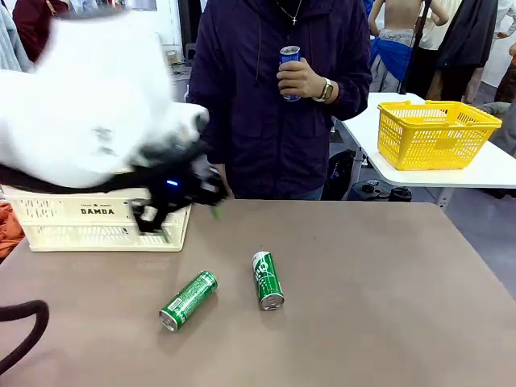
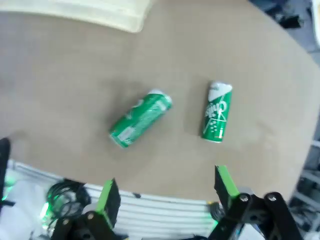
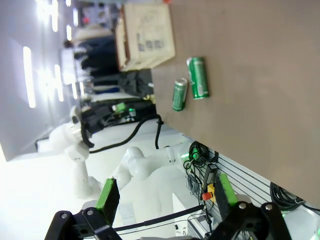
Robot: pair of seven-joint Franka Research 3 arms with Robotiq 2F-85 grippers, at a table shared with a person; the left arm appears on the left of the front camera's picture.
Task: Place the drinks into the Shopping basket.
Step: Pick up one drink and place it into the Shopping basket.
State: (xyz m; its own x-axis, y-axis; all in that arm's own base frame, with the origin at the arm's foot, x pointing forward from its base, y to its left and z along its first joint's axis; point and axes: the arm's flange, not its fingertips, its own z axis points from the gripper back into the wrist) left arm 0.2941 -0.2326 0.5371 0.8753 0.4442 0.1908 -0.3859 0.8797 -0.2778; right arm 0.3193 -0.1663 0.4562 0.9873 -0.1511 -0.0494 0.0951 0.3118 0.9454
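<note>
My left pincer (image 2: 167, 182) and my right pincer (image 3: 166, 190) are both open, holding nothing. The left green can (image 1: 189, 301) and the right green can (image 1: 268, 280) lie toward the table's (image 1: 387, 266) near edge; the Shopping basket (image 1: 81, 232) stands at its far left corner.

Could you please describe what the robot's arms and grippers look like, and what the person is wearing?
The left arm is white and rounded, with a black wrist showing a small blue light. The left gripper and right gripper are black, each with two green-padded fingers. The person wears a dark navy jacket and a wristwatch.
</note>
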